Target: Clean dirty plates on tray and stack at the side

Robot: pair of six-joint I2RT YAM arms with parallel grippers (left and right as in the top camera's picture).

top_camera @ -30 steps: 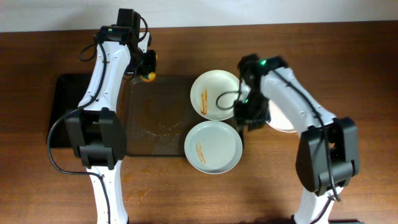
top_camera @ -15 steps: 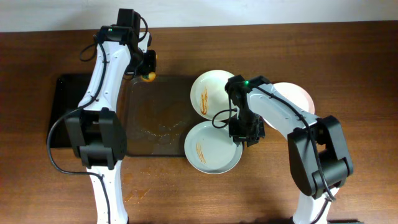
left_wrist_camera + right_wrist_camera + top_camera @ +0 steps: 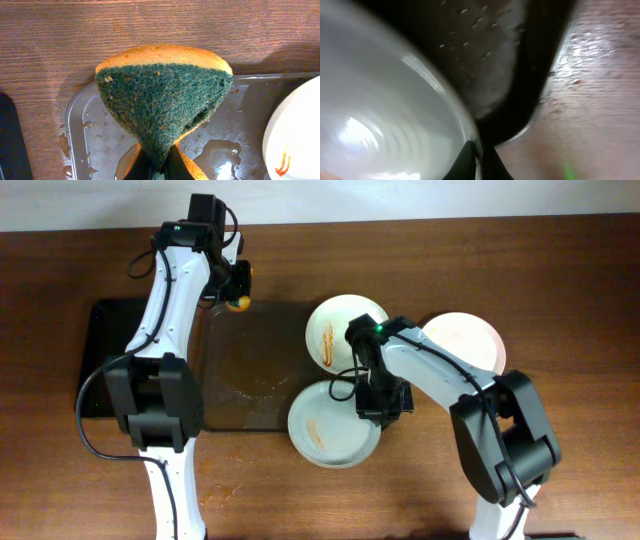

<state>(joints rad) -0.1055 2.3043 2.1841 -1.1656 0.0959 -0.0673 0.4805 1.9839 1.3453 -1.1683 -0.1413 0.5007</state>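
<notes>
1. Your left gripper (image 3: 157,169) hangs over the upper left corner of the tray (image 3: 250,380). It is pinched tight on a sponge (image 3: 165,95), whose green scouring face is turned to the wrist camera with the yellow-orange layer behind it.
2. Your right gripper (image 3: 378,408) is clamped on the right rim of the lower plate (image 3: 325,430). In the wrist view the fingertips meet across the plate's edge.
3. The lower plate sits at the lower centre of the overhead frame. It overlaps the tray's lower right corner and hangs out over the table (image 3: 560,260). An orange-brown streak marks its left half.
4. A second plate (image 3: 330,330) lies on the tray's upper right part. It is streaked too and partly covered by your right arm.
5. A third plate (image 3: 468,340) rests on the table right of the tray, partly behind that arm.
6. Water beads wet the tray floor, and a black tray (image 3: 100,360) lies just beside it at the left of the frame.
</notes>
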